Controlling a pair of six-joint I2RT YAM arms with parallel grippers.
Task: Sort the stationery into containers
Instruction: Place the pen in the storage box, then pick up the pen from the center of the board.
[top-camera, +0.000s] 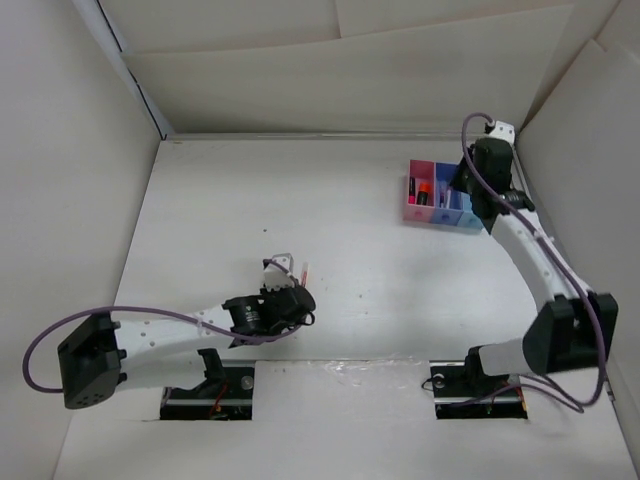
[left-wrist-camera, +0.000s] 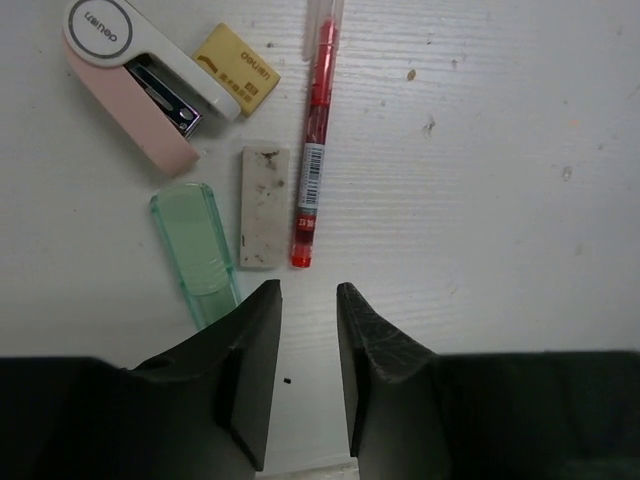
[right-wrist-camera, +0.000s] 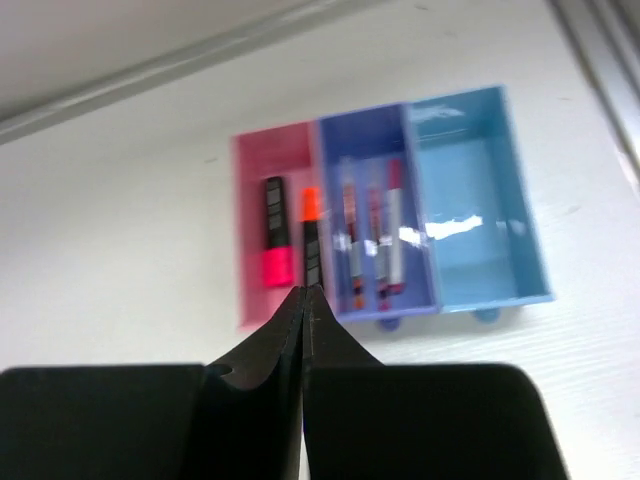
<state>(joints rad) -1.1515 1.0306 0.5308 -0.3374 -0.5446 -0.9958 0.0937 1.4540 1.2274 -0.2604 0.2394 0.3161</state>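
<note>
Two hands are in view. The left hand (left-wrist-camera: 308, 290) hangs just above the table (left-wrist-camera: 500, 200), a little left of the overhead frame's centre. Its jaws are parted by a narrow gap with nothing between them. Just above its fingertips in the left wrist view lies a red pen (left-wrist-camera: 315, 140), running up to the top edge. Close beside the pen on the left is a smudged grey eraser (left-wrist-camera: 265, 207), lying parallel to it. Further left is a green eraser (left-wrist-camera: 197, 250) whose lower end is hidden behind the left finger. A beige eraser (left-wrist-camera: 236, 68) and a pink and white stapler (left-wrist-camera: 130, 80) sit in the upper left of that frame, touching each other.

The right hand (right-wrist-camera: 303, 290) hovers over the containers at the upper right of the overhead frame, its jaws pressed together and gripping nothing. Just above its tips, the pink bin (right-wrist-camera: 245, 200) holds an orange-capped highlighter (right-wrist-camera: 311, 240) and a pink-capped highlighter (right-wrist-camera: 275, 230). The darker blue bin (right-wrist-camera: 365, 130) in the middle holds three pens (right-wrist-camera: 370, 235). The light blue bin (right-wrist-camera: 470, 200) adjoins it on the right.
</note>
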